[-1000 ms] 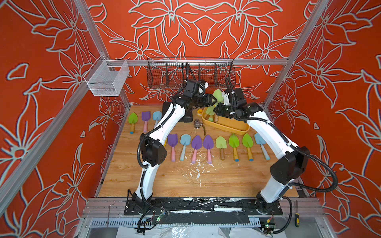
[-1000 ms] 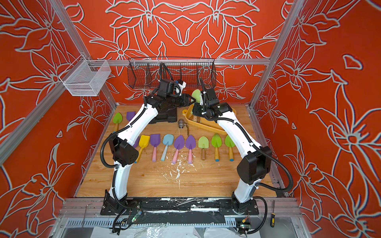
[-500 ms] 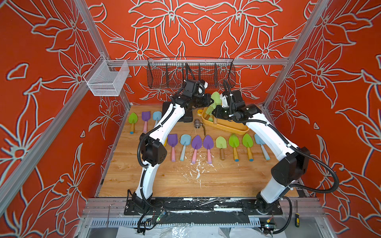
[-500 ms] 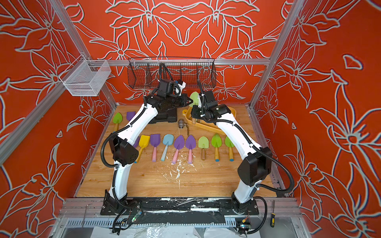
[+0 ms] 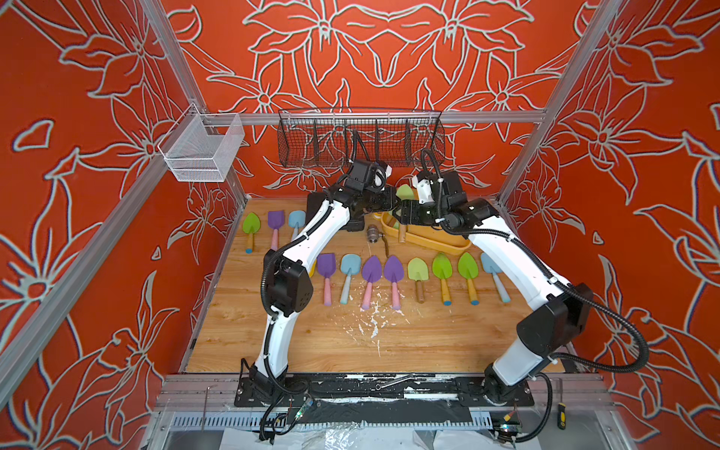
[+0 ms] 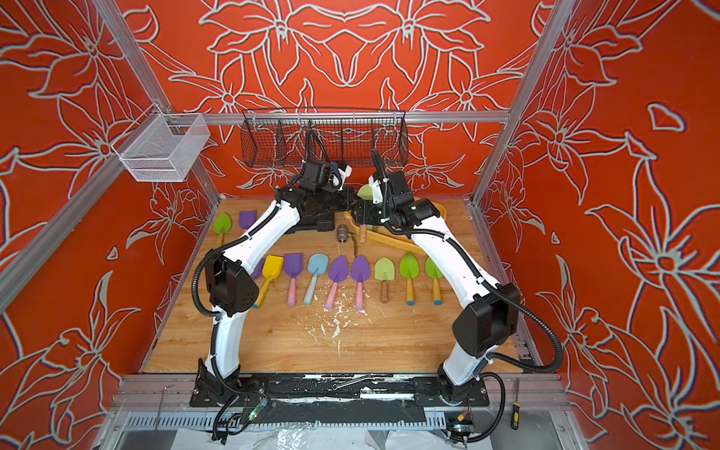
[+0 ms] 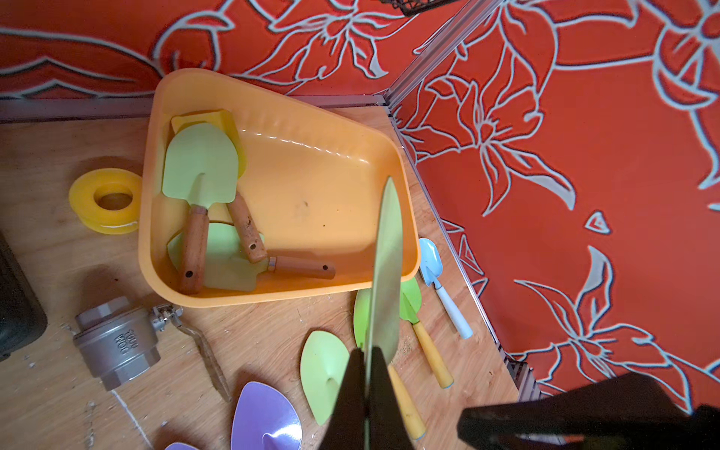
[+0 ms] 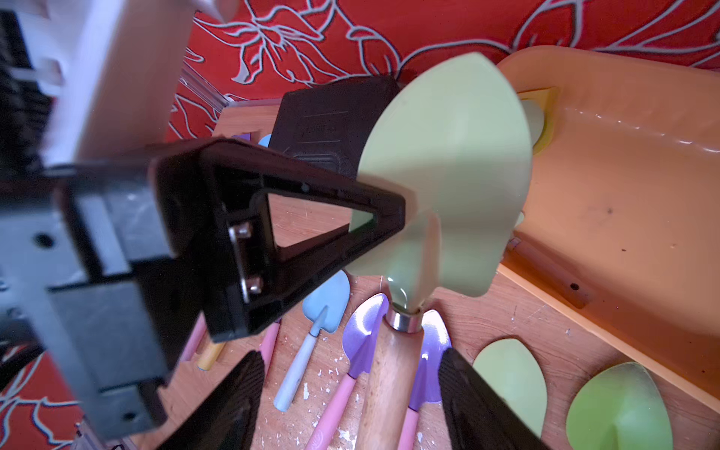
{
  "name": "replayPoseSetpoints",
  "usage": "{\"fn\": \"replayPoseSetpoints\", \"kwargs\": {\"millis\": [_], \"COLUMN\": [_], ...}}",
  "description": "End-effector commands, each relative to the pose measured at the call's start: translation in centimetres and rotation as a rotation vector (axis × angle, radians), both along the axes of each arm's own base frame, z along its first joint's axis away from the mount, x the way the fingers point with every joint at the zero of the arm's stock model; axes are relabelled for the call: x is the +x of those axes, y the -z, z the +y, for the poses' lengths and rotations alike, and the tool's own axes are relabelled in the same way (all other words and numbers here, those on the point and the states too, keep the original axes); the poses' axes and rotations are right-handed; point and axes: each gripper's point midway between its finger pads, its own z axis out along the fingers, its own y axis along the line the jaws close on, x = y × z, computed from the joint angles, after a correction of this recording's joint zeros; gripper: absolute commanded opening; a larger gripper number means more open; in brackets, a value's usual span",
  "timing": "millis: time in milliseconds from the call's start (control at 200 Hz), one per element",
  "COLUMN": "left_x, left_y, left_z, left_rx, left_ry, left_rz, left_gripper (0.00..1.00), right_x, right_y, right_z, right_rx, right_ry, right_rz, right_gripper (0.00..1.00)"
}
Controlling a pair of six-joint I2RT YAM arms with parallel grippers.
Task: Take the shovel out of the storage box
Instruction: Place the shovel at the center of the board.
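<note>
The counter (image 5: 389,343) fills the lower ctr of both top views. The storage box (image 5: 436,243) sits angled at upper ctr, just right of middle. The shovel (image 8: 448,175), pale green w/ a wood handle, is in the air over the box's left end. The left hand (image 7: 368,362) is clenched on the blade's edge. The right hand (image 8: 350,358) is released, fingers (image 8: 241,389) wide either side of the handle, not touching.

Step looks like a hand-over, nearly done. To do it well, the right hand should back off along the handle w/o bumping it, since a thin-edge pinch lets the shovel swing or slip. Then the left hand lifts the handle end clear of the box rim, carries it to a free gap on the counter and lays it flat before letting go.

Counts:
- 2 arms (image 5: 288,280)
- 2 baskets: white basket (image 5: 202,156) upper left, black basket (image 5: 360,138) upper ctr
- 1 box
- 1 black case (image 8: 323,117)
- shovels: 1 held, 3 boxed shovels (image 7: 198,163), 3 in the back row (image 5: 275,220), approx 10 in the front row (image 6: 338,269) (arms hide some)
- 1 metal valve (image 7: 117,343)
- 1 yellow ring (image 7: 105,200)
</note>
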Motion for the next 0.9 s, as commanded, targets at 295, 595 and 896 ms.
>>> {"fn": "replayPoseSetpoints", "kwargs": {"millis": [295, 595, 896], "left_x": [-2.4, -3.9, -4.3], "left_y": [-6.3, -8.4, -8.9], "left_z": [0.9, -0.4, -0.6], "left_rx": [-0.075, -0.168, -0.183], "left_ry": [0.085, 0.185, 0.208], "left_rz": [-0.157, -0.173, -0.177], "left_gripper": [0.0, 0.0, 0.0], "right_x": [2.1, 3.7, 4.2], "right_y": [-3.2, -6.5, -5.3], "right_z": [-6.2, -3.8, -3.7], "right_rx": [0.124, 0.307, 0.323], "right_ry": [0.046, -0.18, -0.179], "right_rz": [-0.082, -0.175, -0.161], "right_gripper": [0.7, 0.53, 0.45]}}
